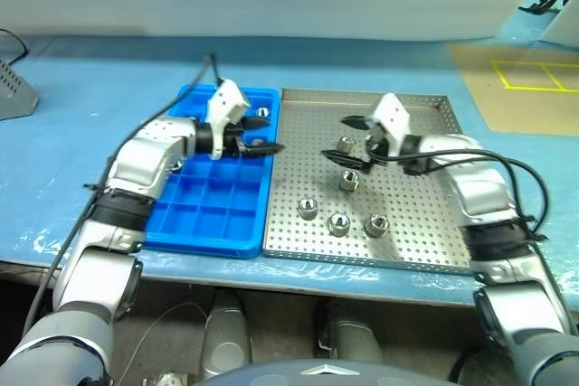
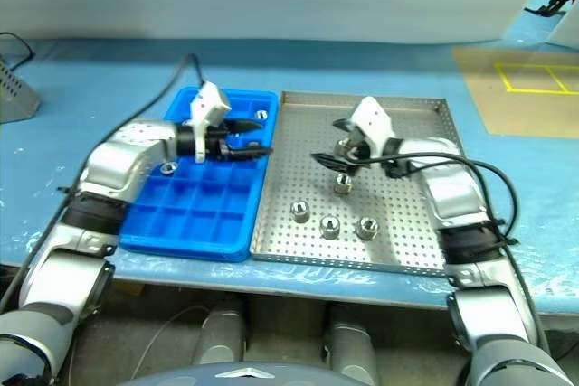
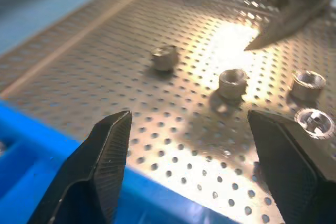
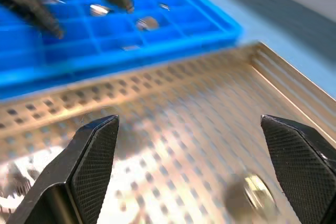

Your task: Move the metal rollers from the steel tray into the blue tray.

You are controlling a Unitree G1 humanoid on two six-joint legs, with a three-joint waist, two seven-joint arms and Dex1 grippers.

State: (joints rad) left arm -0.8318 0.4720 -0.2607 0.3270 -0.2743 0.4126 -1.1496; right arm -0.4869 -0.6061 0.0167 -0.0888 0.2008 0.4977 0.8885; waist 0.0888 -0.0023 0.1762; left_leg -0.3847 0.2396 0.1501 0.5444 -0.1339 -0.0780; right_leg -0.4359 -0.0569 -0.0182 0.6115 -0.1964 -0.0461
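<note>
Several metal rollers lie loose on the steel tray, most in its near middle, one farther back. The blue tray lies along its left side and holds a roller in a far compartment and another at its left side. My left gripper hangs open and empty over the blue tray's right edge, pointing at the steel tray. My right gripper hovers open over the steel tray's far middle, with a roller seen between its fingers; I cannot tell whether they touch it.
Both trays rest on a blue table. A grey object stands at the far left. Brown board with yellow tape lines lies at the far right. The table's front edge runs just below the trays.
</note>
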